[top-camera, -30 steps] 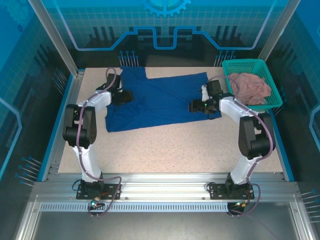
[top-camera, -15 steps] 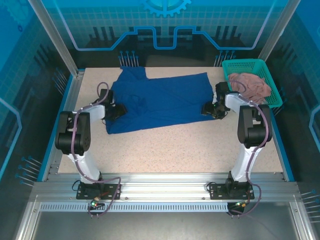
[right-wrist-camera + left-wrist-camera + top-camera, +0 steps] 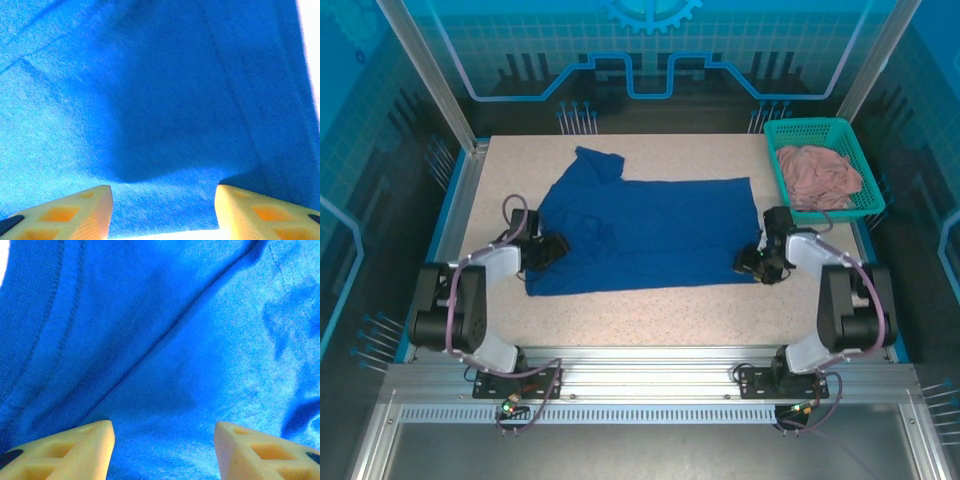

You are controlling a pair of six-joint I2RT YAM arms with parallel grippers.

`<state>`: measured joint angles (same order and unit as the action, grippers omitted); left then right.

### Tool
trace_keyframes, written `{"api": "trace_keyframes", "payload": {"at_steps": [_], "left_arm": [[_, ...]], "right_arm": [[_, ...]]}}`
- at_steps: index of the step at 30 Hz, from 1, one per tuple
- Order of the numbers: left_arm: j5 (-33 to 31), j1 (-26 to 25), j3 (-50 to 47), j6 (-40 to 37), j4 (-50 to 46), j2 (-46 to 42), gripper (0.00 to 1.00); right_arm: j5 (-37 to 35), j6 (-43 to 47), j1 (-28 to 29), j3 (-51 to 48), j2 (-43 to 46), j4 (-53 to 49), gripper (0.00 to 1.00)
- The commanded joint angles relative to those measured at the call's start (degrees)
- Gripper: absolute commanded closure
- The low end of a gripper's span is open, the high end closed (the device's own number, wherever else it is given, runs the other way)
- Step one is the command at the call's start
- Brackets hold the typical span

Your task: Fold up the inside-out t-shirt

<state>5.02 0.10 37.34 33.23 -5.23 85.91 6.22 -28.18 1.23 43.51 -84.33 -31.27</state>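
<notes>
Right, the royal-blue t-shirt [image 3: 645, 232] is spread wide across the middle of the speckled table [image 3: 650, 315], mostly flat, with its long side running left to right. A rumpled part [image 3: 597, 162] pokes out toward the far left corner, and soft creases show on the left half.

Over at the shirt's left edge, the left gripper [image 3: 552, 250] sits low, right at the cloth's border. Up close from the left wrist, its pale foam fingers [image 3: 75, 450] stand apart, released. Blue fabric runs smooth across the gap, and a stitched hem [image 3: 60, 315] shows off to the left.

Now the other side: the right gripper [image 3: 752, 264] is down at the shirt's near right corner. From the right wrist, its fingers [image 3: 260, 207] are spread too, not clenched, and the cloth's edge lies between them with a sliver of bright table below.

Further out, a teal basket [image 3: 810, 123] stands at the table's far right corner, apart from the shirt, with a dusty-pink garment [image 3: 818, 175] heaped inside.
</notes>
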Motion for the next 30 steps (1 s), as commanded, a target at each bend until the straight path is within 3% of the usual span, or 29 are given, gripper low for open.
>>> {"api": "trace_keyframes", "payload": {"at_steps": [1, 6, 14, 19, 23, 30], "left_arm": [[2.0, -0.33, -1.1, 3.84, 0.11, -3.44, 0.42], [3.33, -2.74, 4.39, 4.38, 2.48, -2.29, 0.4], [9.78, -6.46, 12.36, 4.79, 7.67, 8.92, 0.4], [8.35, -6.52, 16.27, 3.55, 8.17, 15.61, 0.4], [3.47, -6.09, 17.65, 3.11, 6.35, 18.49, 0.4], [0.77, -4.63, 15.84, 3.87, 6.95, 18.32, 0.4]], "right_arm": [[-1.42, -2.81, 2.24, -0.92, 7.25, 4.64, 0.41], [-3.44, 0.02, 2.69, 7.9, 0.34, 4.86, 0.38], [0.13, 1.32, 0.92, 16.51, -14.07, 6.86, 0.47], [0.73, 1.68, -1.64, 19.34, -19.01, 4.51, 0.52], [0.65, 0.79, -3.7, 17.38, -19.64, 3.97, 0.56], [-1.46, 0.12, -5.48, 15.51, -17.94, 3.94, 0.6]]}}
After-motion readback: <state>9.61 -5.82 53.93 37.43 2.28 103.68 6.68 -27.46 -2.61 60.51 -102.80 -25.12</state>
